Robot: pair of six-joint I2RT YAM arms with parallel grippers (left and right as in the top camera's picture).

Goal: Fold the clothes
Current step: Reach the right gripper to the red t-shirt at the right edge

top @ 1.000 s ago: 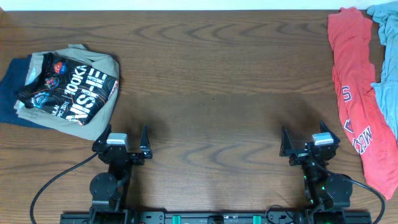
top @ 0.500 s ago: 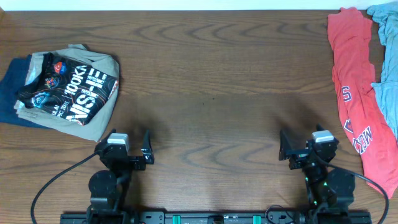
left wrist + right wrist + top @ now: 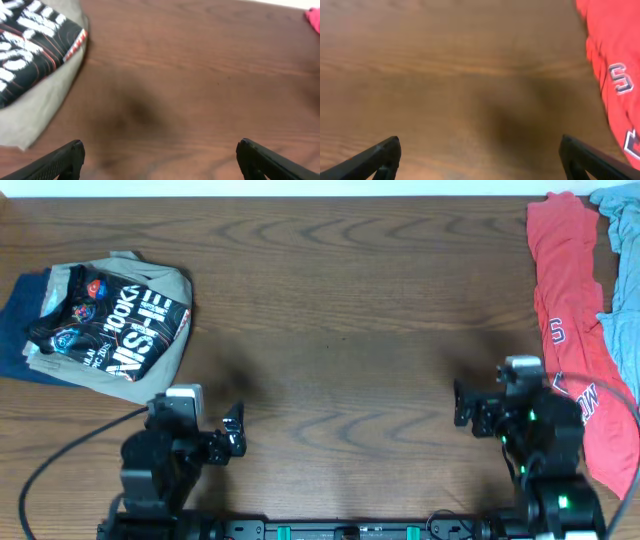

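A brown wooden worktop fills the overhead view. Along its right edge lies the red-orange T-shirt, unfolded and crumpled into a long strip that runs from the far edge toward the near one, with parts of its navy-and-white lettering showing. A light blue garment overlaps the shirt's right side. At the left of the worktop sits a folded stack: a navy garment at the bottom, a tan garment on it, and a black shirt with white print on top.

The right gripper hovers over bare wood just beside the T-shirt's left edge, jaws spread wide and holding nothing. The left gripper hovers near the stack's near corner, also released and empty.
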